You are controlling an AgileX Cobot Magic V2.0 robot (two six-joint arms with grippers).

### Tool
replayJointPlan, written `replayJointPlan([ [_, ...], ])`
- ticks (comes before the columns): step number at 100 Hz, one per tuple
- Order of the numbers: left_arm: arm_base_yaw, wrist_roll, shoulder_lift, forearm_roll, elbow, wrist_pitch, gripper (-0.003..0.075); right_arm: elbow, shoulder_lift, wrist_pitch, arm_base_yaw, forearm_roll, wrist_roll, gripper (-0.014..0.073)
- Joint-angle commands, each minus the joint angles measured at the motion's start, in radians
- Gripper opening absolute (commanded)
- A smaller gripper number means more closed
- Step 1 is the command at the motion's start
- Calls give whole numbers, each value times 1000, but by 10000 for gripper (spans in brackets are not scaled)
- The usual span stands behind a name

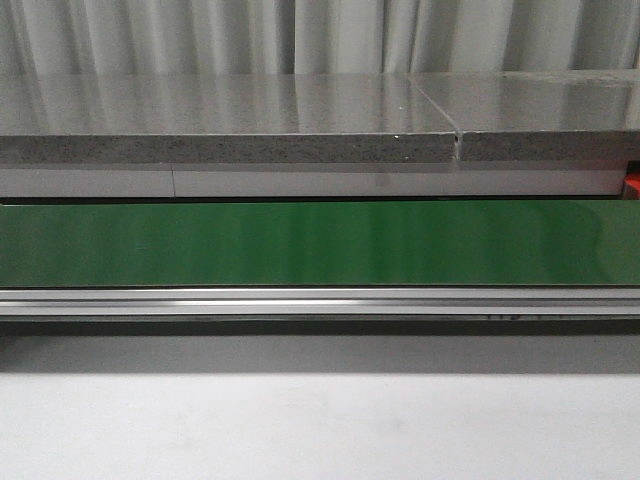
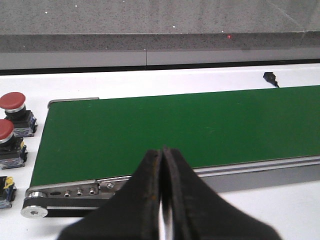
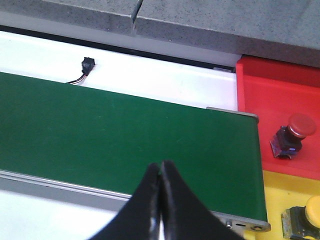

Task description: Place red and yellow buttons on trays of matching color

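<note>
In the left wrist view, two red buttons (image 2: 12, 102) (image 2: 5, 131) on dark bases stand on the white table beside the end of the green belt (image 2: 165, 127); a third base (image 2: 6, 189) shows at the frame edge, its cap hidden. My left gripper (image 2: 162, 150) is shut and empty over the belt's near edge. In the right wrist view, a red button (image 3: 295, 131) lies on the red tray (image 3: 280, 80), and a yellow button (image 3: 306, 215) sits on the yellow tray (image 3: 280, 186). My right gripper (image 3: 161, 164) is shut and empty over the belt (image 3: 125, 130).
A grey stone counter (image 1: 300, 110) runs behind the belt (image 1: 320, 242). The belt's aluminium rail (image 1: 320, 300) borders the white table (image 1: 320, 420) in front. A small black connector with wires (image 3: 86, 66) lies behind the belt. A sliver of the red tray (image 1: 632, 185) shows at far right.
</note>
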State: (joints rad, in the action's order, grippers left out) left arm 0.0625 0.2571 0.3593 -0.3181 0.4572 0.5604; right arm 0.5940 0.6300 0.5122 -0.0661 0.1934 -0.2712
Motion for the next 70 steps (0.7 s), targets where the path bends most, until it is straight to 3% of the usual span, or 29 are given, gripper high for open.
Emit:
replayJointPlan([
  [1, 7, 1, 9, -24, 29, -77, -18, 26, -5, -61, 2, 1, -8, -68],
  [9, 7, 1, 9, -24, 29, -77, 1, 26, -5, -61, 2, 1, -8, -68],
  [16, 7, 1, 9, -24, 29, -77, 72, 26, -5, -61, 2, 1, -8, -68],
  [28, 7, 1, 9, -24, 29, -77, 298, 26, -5, -61, 2, 1, -8, -68],
  [40, 7, 1, 9, -24, 29, -77, 592, 26, -5, -61, 2, 1, -8, -68],
  [47, 7, 1, 9, -24, 29, -81, 695, 26, -5, -61, 2, 1, -8, -68],
  [70, -3, -64, 20, -17, 52, -89, 657, 26, -5, -61, 2, 1, -8, -68],
])
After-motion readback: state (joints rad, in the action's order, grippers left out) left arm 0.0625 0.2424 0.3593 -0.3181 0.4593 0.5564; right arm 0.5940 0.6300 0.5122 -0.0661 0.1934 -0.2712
